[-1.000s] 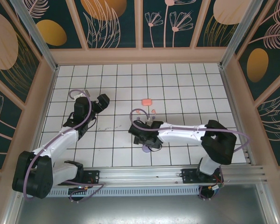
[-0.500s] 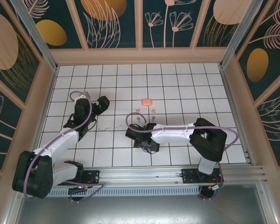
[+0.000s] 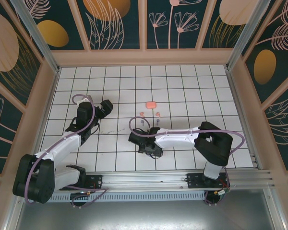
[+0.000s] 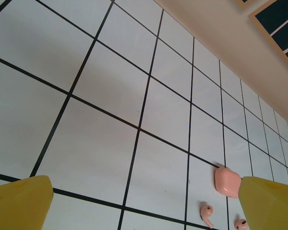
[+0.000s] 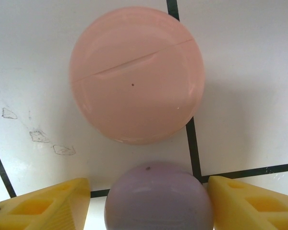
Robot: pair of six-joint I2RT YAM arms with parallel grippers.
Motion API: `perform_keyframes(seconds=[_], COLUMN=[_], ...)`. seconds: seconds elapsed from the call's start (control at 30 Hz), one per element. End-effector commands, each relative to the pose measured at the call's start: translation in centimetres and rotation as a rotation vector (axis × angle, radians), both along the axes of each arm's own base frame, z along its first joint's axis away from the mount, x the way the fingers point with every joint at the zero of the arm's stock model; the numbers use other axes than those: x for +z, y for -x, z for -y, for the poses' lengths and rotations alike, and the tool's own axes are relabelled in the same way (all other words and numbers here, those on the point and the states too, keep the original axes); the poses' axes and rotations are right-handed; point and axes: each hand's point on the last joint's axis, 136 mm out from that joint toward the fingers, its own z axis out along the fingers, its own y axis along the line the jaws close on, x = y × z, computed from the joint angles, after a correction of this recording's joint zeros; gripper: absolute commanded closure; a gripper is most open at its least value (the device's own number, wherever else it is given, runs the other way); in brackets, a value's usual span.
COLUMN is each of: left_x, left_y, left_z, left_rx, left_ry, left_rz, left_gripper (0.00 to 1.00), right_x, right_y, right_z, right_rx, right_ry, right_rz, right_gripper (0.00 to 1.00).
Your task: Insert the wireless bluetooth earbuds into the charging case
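Note:
A small salmon-pink charging case [image 3: 150, 104] lies on the tiled floor; the left wrist view shows the case [image 4: 227, 181] closed. Just in front of it lie two pink earbuds [image 3: 141, 114] [image 3: 158, 114], and the left wrist view catches one pink earbud [image 4: 207, 214] and part of another [image 4: 240, 224]. A tiny purple bud [image 3: 142, 122] lies nearer the arms. My left gripper [image 3: 105, 106] [image 4: 144, 208] is open wide and empty, left of the case. My right gripper [image 3: 148, 145] [image 5: 149, 206] is open, its yellow fingers [image 5: 43, 206] flanking a round purple disc [image 5: 158, 199].
A larger round pink disc [image 5: 137, 74] with a lid seam lies just beyond the purple one, nearly touching it. Scuff marks [image 5: 38, 136] dot the white tile beside it. Wooden walls [image 3: 144, 57] ring the tiled floor; the right arm stretches across the front centre.
My right gripper has slid slightly toward the front, coming down over the round discs. The left arm has not moved.

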Motion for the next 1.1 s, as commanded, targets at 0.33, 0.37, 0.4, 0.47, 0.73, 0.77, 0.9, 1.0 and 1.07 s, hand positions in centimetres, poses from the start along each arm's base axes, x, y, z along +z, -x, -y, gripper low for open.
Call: perform_keyframes(seconds=[0.33,0.37,0.4,0.47,0.73,0.77,0.9,1.0,1.07], left_x=[0.1,0.0,-0.1,-0.1,3.0,3.2,4.7,5.7,6.2], left_y=[0.6,0.8,1.1,1.8,4.1,4.3,4.9,5.1,5.1], left_z=[1.6,1.7,1.9,2.3,2.4,2.6,3.7,4.7,5.2], left_rx=[-0.047,-0.052,-0.057,-0.072,-0.13,-0.146,-0.226,-0.289,-0.323], left_ry=[0.096,0.109,0.13,0.169,0.245,0.256,0.302,0.33,0.349], left_rz=[-0.046,-0.058,-0.067,-0.072,0.143,0.166,0.261,0.311,0.335], left_gripper=[0.01,0.01,0.01,0.01,0.01,0.01,0.01,0.01,0.01], right_x=[-0.3,-0.2,0.1,0.9,9.4,10.4,14.4,16.3,17.2], right_y=[1.1,1.2,1.2,1.3,-1.9,-2.9,-8.4,-12.3,-14.4], right_z=[0.6,0.5,0.4,0.1,-1.6,-1.5,-0.8,0.1,0.4], right_rx=[-0.003,0.002,0.006,0.015,-0.006,-0.019,-0.11,-0.193,-0.238], right_ry=[-0.02,-0.025,-0.033,-0.046,-0.222,-0.253,-0.413,-0.517,-0.57], right_rz=[0.005,0.009,0.017,0.028,0.195,0.218,0.298,0.332,0.344], right_gripper=[0.53,0.55,0.58,0.6,0.6,0.6,0.6,0.6,0.61])
